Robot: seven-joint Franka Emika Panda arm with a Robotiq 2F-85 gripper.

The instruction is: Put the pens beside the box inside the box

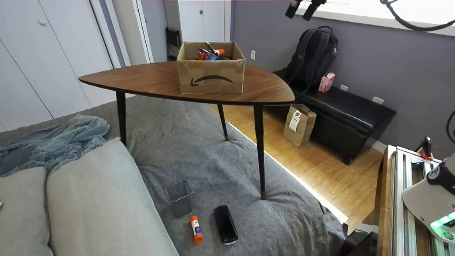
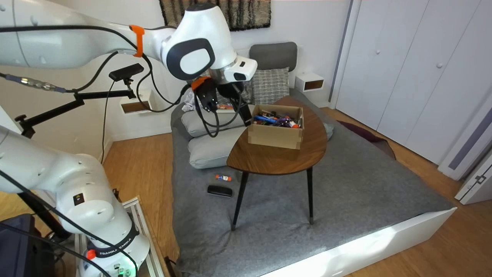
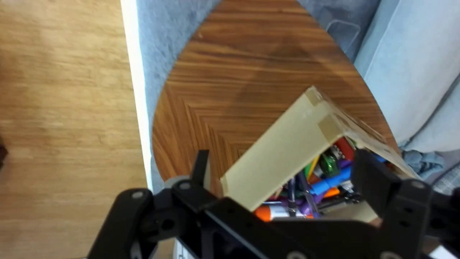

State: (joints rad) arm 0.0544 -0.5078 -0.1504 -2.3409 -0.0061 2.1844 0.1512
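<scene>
The box [image 1: 213, 83] is open-topped tan cardboard with a dark curved mark on one side. It stands on the wooden table and also shows in another exterior view [image 2: 275, 136] and the wrist view [image 3: 284, 151]. It holds a jumble of pens [image 3: 292, 192], markers and glue sticks. No small dark pens with red can be picked out beside the box; they are out of view or hidden. My gripper [image 3: 283, 160] is open and empty, high above the table. In the wrist view its right finger covers part of the box. It also shows in both exterior views [image 1: 299, 14] [image 2: 229, 111].
The box stands on a three-legged wooden table [image 1: 142, 76] on a grey bed. On the bed lie an orange-tipped glue stick [image 1: 196, 229], a black case [image 1: 225, 224] and a wire-mesh cup [image 1: 179, 198]. Grey cushions [image 2: 219, 148] lie behind. A black bench [image 1: 341, 106] stands beyond.
</scene>
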